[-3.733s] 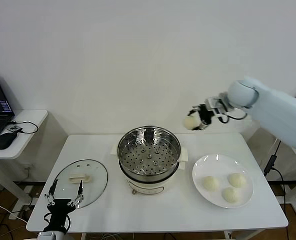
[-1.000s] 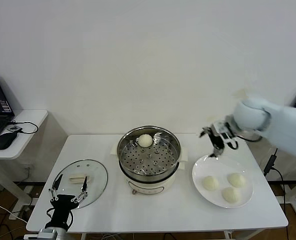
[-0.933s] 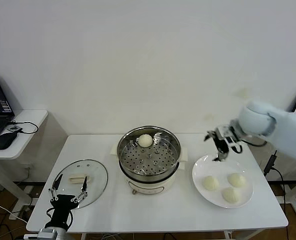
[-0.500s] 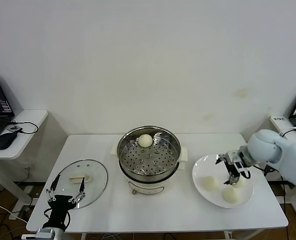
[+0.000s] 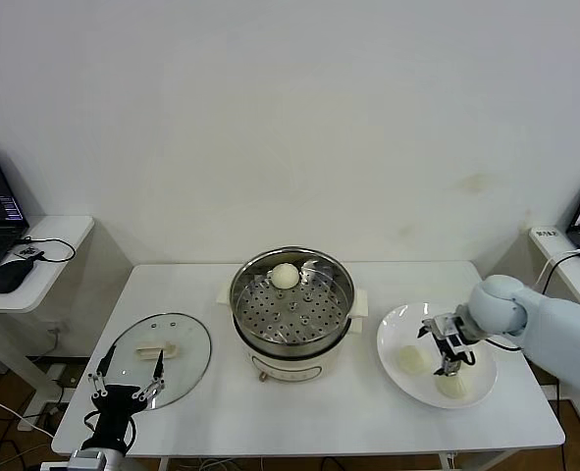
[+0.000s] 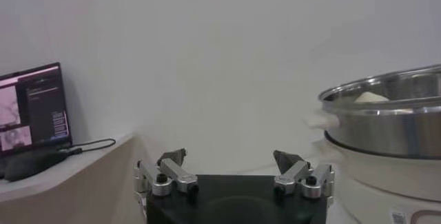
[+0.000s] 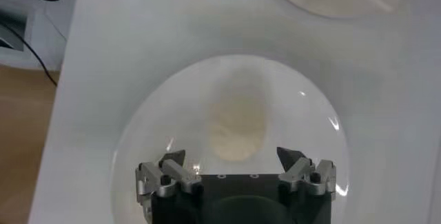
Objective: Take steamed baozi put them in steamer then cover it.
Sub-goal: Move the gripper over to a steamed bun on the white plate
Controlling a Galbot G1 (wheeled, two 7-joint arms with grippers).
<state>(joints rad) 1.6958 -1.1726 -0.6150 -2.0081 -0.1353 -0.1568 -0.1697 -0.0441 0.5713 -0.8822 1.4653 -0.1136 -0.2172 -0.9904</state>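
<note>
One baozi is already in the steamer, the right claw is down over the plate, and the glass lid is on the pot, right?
Not the lid: in the head view the glass lid lies on the table left of the steamer. The baozi and right claw over the plate are right.

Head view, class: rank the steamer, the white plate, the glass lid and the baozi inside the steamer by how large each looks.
1. steamer, widest.
2. white plate and glass lid: too alike to separate.
3. baozi in the steamer, clearly smallest.

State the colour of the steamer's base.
Cream-white, under the shiny steel steamer; clearest in the head view.
</note>
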